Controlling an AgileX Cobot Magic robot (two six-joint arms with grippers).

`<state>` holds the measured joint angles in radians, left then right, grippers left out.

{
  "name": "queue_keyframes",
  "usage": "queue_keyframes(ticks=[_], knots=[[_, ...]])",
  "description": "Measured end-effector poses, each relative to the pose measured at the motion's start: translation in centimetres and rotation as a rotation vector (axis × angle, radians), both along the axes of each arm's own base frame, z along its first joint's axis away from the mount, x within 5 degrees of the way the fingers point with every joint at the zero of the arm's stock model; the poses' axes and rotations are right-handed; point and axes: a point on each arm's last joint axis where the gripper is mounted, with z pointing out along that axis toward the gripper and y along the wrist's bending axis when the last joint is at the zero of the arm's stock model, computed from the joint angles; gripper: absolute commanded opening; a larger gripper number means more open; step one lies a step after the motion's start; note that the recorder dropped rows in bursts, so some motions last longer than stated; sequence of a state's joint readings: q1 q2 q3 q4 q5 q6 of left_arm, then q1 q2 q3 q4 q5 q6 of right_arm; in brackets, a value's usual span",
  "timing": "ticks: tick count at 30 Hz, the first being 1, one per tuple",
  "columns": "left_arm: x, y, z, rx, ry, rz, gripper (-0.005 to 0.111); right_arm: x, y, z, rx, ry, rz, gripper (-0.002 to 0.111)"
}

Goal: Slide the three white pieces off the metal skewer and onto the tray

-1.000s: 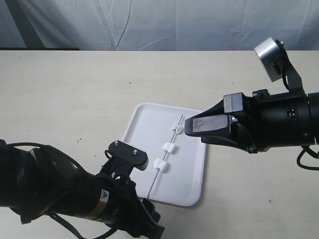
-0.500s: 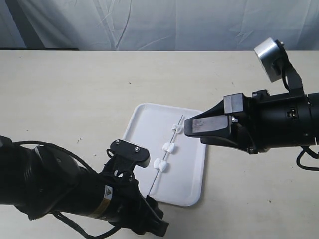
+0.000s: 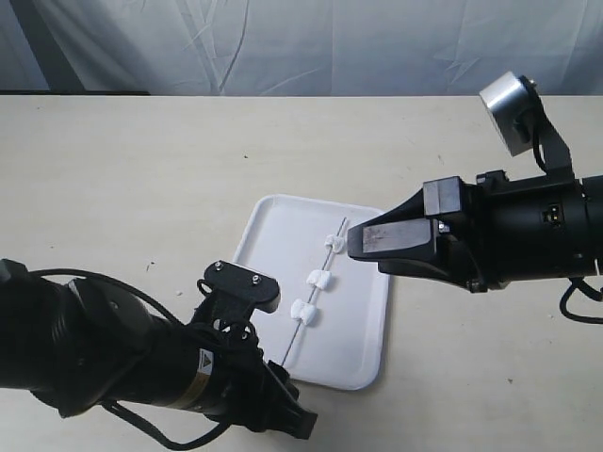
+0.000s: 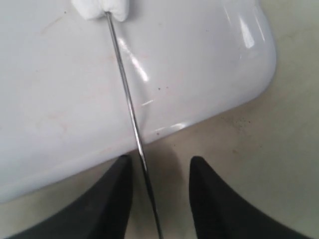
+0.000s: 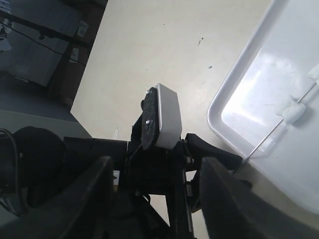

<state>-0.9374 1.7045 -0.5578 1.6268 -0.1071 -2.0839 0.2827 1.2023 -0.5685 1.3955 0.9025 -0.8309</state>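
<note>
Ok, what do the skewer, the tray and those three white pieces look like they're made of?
Skewer: metal by the look, a thin grey rod with a bright sheen.
Tray: glossy white, probably plastic, judging by its sharp light reflections; glazed ceramic is possible.
Three white pieces: matte and soft-looking, like marshmallow, pinched in the middle; could be foam.

Three bow-pinched white pieces (image 3: 318, 279) sit threaded in a row on the thin metal skewer (image 3: 292, 342), which lies diagonally across the glossy white tray (image 3: 273, 226), one end overhanging the rim.
</note>
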Motion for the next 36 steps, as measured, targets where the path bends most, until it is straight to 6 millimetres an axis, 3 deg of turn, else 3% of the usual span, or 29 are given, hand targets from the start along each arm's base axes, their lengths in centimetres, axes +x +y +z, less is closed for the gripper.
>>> queue_keyframes(ticks=[7, 19, 29, 36], knots=[[0.1, 0.1, -0.2, 0.011, -0.007, 0.007, 0.034, 0.0, 0.0, 0.0, 0.002, 0.002, 0.005, 0.051], [0.5, -0.2, -0.9, 0.034, -0.002, 0.016, 0.0, 0.0, 0.0, 0.0, 0.002, 0.002, 0.005, 0.051], [0.5, -0.2, -0.9, 0.035, -0.002, 0.021, 0.0, 0.3, -0.1, -0.1, -0.016, -0.011, -0.03, 0.052], [0.2, 0.3, -0.3, 0.026, -0.016, 0.023, 0.0, 1.4, -0.7, -0.4, -0.077, -0.055, -0.154, 0.055]])
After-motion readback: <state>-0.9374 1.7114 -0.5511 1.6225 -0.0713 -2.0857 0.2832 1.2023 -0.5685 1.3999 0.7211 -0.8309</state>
